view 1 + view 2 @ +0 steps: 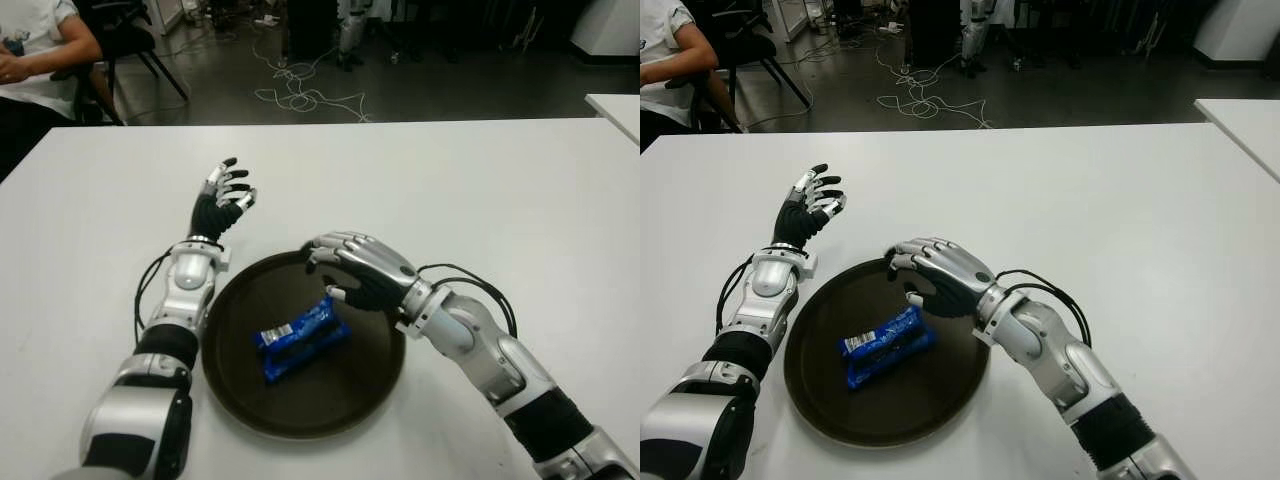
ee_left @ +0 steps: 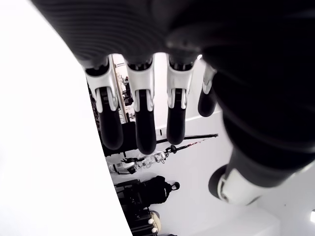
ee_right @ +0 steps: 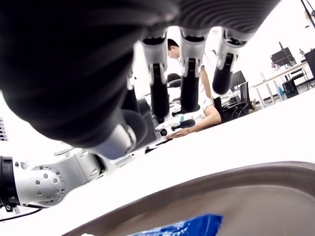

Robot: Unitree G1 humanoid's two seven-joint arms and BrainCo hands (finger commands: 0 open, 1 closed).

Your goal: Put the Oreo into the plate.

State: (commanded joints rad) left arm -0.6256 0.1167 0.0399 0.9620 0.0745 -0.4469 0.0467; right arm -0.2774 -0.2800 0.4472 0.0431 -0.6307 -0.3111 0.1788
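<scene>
A blue Oreo pack [image 1: 300,339] lies flat inside the dark round plate [image 1: 240,400] near the table's front. My right hand [image 1: 345,272] hovers over the plate's far right part, just above and beyond the pack, fingers relaxed and holding nothing. In the right wrist view the pack [image 3: 182,227] shows below the spread fingers [image 3: 189,93], apart from them. My left hand [image 1: 226,192] shows beyond the plate's left rim, fingers spread and pointing up, nothing in it.
The white table [image 1: 480,190] stretches wide around the plate. A seated person [image 1: 35,50] is at the far left corner beside a chair. Cables [image 1: 300,90] lie on the floor beyond the table. Another white table's corner [image 1: 620,105] shows far right.
</scene>
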